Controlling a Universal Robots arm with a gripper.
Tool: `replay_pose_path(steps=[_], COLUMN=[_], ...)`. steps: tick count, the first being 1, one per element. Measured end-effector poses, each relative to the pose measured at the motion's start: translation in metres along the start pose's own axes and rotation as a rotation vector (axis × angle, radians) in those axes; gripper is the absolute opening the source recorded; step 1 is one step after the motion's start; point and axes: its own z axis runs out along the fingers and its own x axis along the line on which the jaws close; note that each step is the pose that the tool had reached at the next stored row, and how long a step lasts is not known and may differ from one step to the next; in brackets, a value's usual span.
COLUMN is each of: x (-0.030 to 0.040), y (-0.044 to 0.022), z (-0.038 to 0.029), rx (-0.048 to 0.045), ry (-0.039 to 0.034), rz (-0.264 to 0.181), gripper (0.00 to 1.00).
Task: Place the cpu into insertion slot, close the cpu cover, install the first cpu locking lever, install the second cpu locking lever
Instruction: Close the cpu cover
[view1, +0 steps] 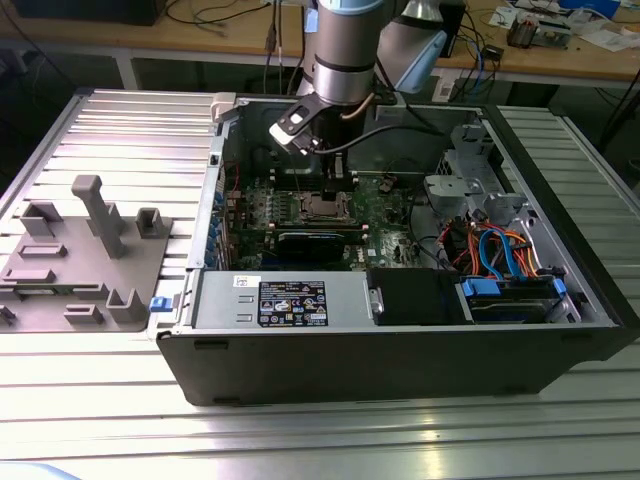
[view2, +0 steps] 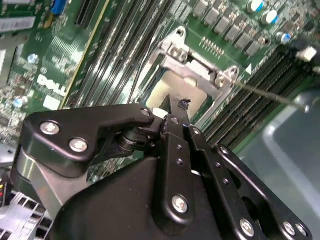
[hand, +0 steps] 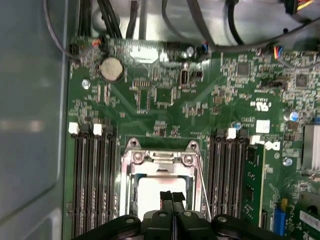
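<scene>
The insertion slot (view1: 322, 207) sits mid-motherboard in the open case. In both wrist views the silver cpu cover (hand: 159, 159) (view2: 196, 64) lies around the slot. A smooth pale square face, which looks like the cpu (hand: 150, 189) (view2: 167, 90), shows through its window. My gripper (hand: 172, 196) (view2: 181, 106) hangs just above that face, fingers pressed together with nothing visible between them. A thin wire locking lever (hand: 201, 175) (view2: 265, 93) runs along one side of the slot and stands up off the board.
Black memory slots (hand: 92, 180) flank the socket on both sides. A green memory module (hand: 254, 175) stands beside it. A drive cage with blue and orange cables (view1: 500, 260) fills the case at the exterior view's right. A grey fixture (view1: 90, 250) lies outside the case.
</scene>
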Motion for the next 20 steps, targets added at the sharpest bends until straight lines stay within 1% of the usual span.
replay_pose_path(steps=[2,7,12,20], x=[0.0001,0.0011,0.0015,0.0017], y=[-0.0035,-0.0176,-0.0226,-0.0235], z=[0.0023,0.0052,0.0104,0.0108], rx=[-0.0001,-0.0005,-0.0004,-0.0005], ry=[0.0,0.0001,0.0008,0.0009], rz=[-0.004,-0.008,-0.009,-0.009], gripper=[0.11,0.11,0.11,0.11])
